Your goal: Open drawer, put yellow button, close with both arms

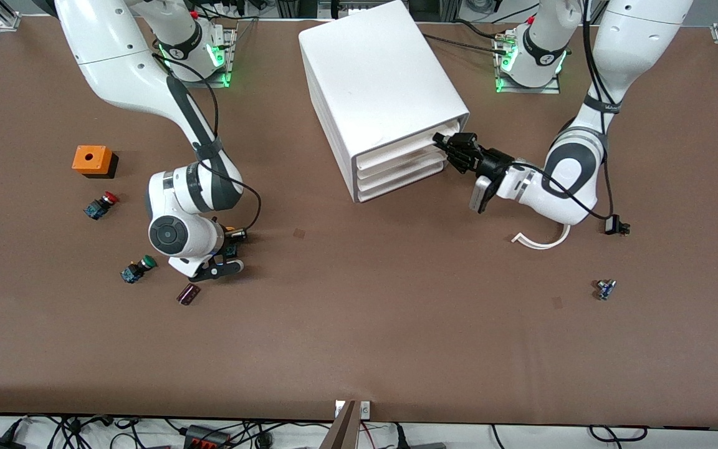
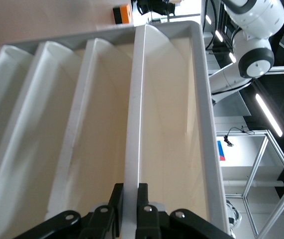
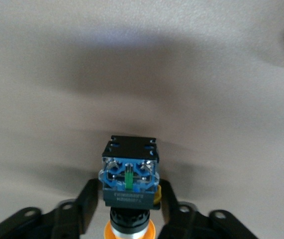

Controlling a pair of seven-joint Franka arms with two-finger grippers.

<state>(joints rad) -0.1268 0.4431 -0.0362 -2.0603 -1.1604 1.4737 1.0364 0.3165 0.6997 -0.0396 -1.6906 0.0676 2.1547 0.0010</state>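
The white cabinet (image 1: 378,81) stands at the middle of the table's robot side. Its top drawer (image 1: 396,154) sits about level with the trays below it. My left gripper (image 1: 452,149) is at the drawer's front, shut on its thin white lip (image 2: 134,99), which runs between the two black fingers (image 2: 116,199). My right gripper (image 1: 228,252) is low over the table toward the right arm's end. It is closing on the yellow button (image 3: 129,174), one finger on each side of the blue block, the orange cap pointing back toward the wrist. In the front view the button is mostly hidden by the hand.
An orange box (image 1: 93,160), a red-capped button (image 1: 101,204), a green-capped button (image 1: 138,268) and a small dark part (image 1: 188,294) lie around the right gripper. A white curved strip (image 1: 543,240) and a small blue part (image 1: 605,289) lie toward the left arm's end.
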